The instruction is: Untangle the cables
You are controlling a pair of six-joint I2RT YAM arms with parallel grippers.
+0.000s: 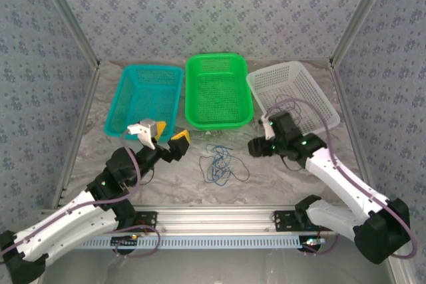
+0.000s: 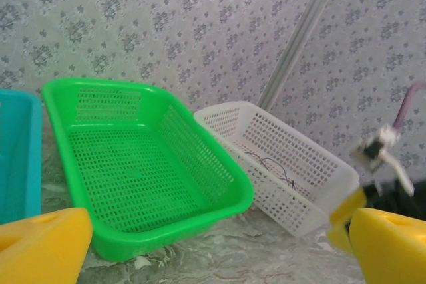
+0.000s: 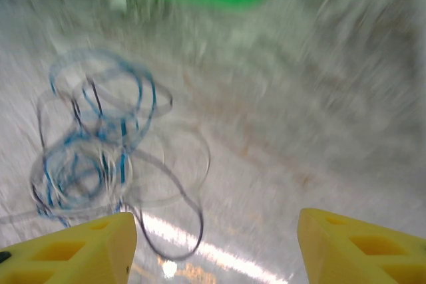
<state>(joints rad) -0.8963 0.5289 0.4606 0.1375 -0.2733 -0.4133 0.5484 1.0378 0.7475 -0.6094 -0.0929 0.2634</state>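
And here's the tangle: the cables (image 1: 220, 164) lie in a loose knot on the marbled table (image 1: 190, 189), right in the middle. They sit just in front of the green basket (image 1: 216, 58) and apart from its near rim. Blue loops make up most of the knot, with thinner pale and dark strands running through and around them. One strand trails off toward the right.

A separate thin dark cable (image 2: 269, 163) lies on the floor of the white basket (image 1: 273, 70), as the left wrist camera sees it.

On to the arms. The right gripper (image 3: 214, 231) hangs over the table just to the right of the knot, clear of it. Its wrist picture is badly smeared, but the two yellow fingers stand apart with a dark loop of cable on the table between them, so the claw is spread and carries nothing.

The left gripper (image 2: 219, 231) is to the left of the knot, raised, near the front corner of the teal basket (image 1: 152, 67). Its yellow fingers (image 2: 41, 245) are splayed wide and hold nothing.

Along the back, the three baskets stand side by side: teal on the left, green in the centre, white on the right.
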